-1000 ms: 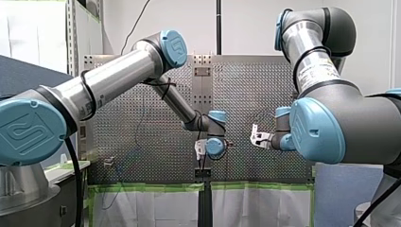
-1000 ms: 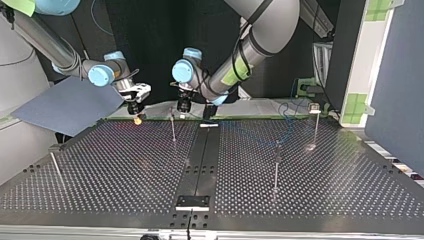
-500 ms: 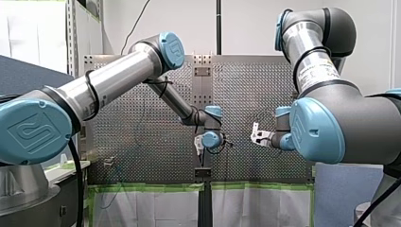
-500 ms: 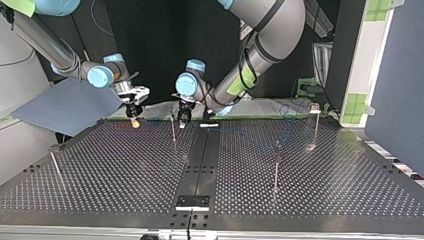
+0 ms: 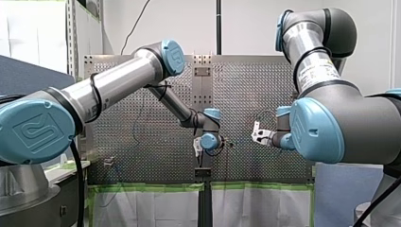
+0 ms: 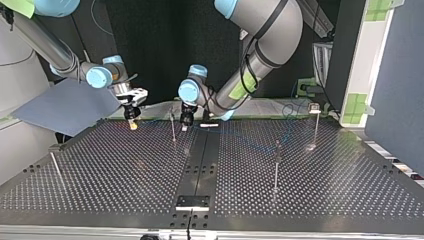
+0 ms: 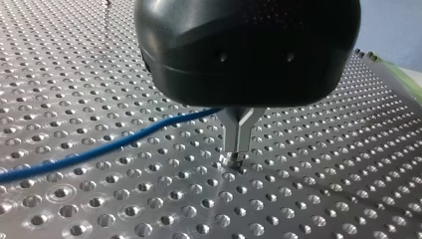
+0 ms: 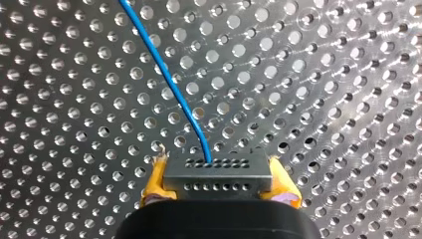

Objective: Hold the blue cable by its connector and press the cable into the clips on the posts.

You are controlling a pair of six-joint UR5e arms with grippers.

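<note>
Blue cable (image 8: pixel 166 74) leaves the connector (image 8: pixel 217 175) pinched in your right jaws; your left jaws are pressed together at the tabletop (image 7: pixel 298 199).

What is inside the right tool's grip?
A grey connector sits between the right tool's yellow pads, the blue cable leaving its holed face. The tool's body covers the connector's rear.

Robotics lab: perforated table (image 6: pixel 325 185)
</note>
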